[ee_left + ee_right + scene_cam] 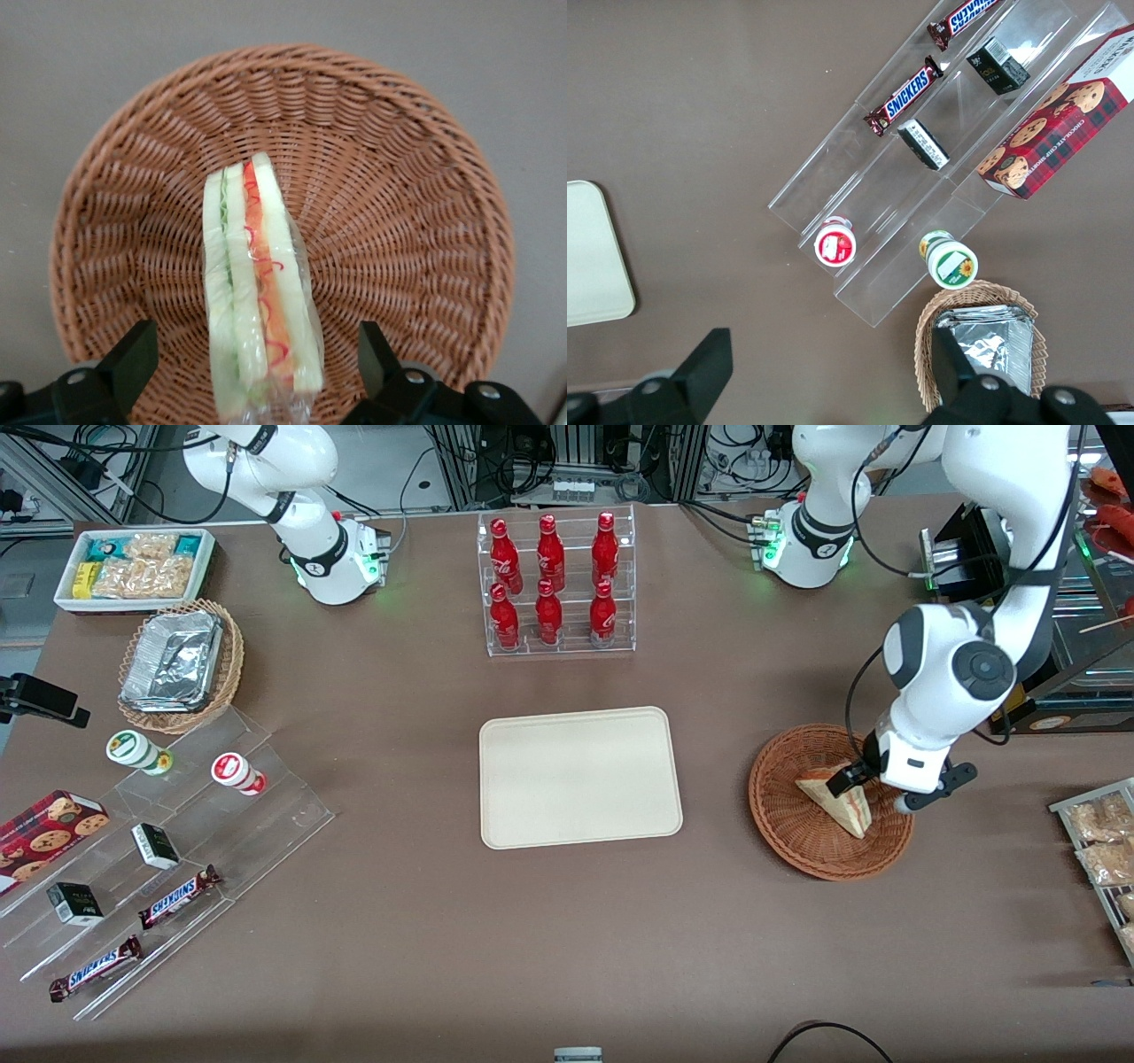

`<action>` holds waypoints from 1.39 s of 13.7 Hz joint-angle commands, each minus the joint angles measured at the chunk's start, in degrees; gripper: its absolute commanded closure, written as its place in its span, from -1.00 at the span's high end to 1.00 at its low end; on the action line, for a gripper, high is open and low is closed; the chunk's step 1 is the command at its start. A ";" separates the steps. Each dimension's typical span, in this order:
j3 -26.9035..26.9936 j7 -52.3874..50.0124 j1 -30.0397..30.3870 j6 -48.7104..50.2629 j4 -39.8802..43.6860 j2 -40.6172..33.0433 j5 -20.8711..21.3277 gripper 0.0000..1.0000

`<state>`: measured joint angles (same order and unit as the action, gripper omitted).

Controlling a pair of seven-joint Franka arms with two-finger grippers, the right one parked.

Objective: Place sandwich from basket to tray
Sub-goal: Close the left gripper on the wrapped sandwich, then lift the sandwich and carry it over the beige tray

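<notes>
While the sandwich [260, 292] lay in the basket [780, 815] toward the working arm's end of the bench, the gripper [252, 367] hung just above it, fingers [133, 359] spread either side, untouching. The tray [580, 777] sat mid-bench.

The tool [864, 781] hangs low over the round reddish-brown woven wicker basket [784, 815], its two dark fingers [133, 359] spread wide, one on each side of the wrapped triangular sandwich [837, 799], with open gaps between. Between the basket and the flat cream-beige rectangular tray [580, 776] the brown table [718, 921] lies bare. The tray's surface carries nothing. The clear rack of red bottles [556, 584] stands farther from the front camera than the tray, well apart.
</notes>
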<state>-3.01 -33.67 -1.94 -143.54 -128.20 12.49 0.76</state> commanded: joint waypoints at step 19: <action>-2.44 -14.84 -22.29 31.74 35.90 7.70 0.91 -1.00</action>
<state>-6.25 -46.81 -18.65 -112.44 -97.24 13.67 0.75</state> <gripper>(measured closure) 0.837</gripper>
